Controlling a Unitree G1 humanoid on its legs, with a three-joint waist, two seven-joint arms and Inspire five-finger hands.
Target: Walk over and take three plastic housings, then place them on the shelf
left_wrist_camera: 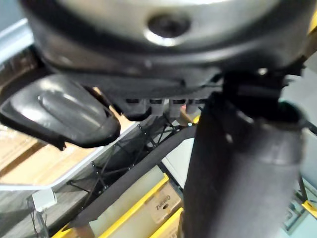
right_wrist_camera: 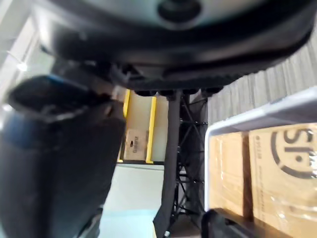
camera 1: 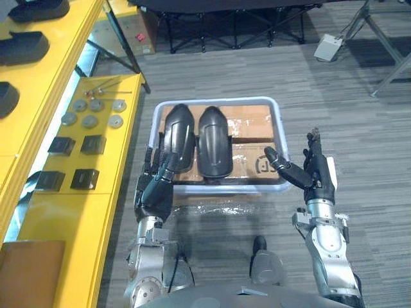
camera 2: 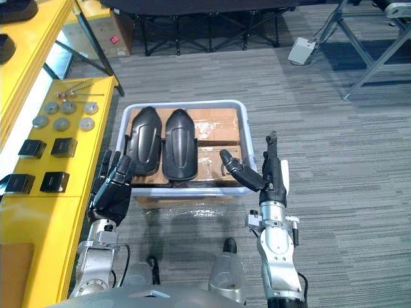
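- housing on the left (camera 1: 176, 138) has the left hand (camera 1: 156, 189) at its near end, fingers relaxed and open, holding nothing; whether they touch it cannot be told.
- right hand (camera 1: 313, 172) is open, thumb spread, near the bin's near right corner.
- second housing (camera 1: 214, 141) lies beside the first, both on cardboard (camera 1: 253, 122) in the pale bin (camera 1: 218, 101).
- yellow shelf (camera 1: 70, 224) stands left of the bin, bearing black blocks (camera 1: 84, 178) and metal discs (camera 1: 90, 120).
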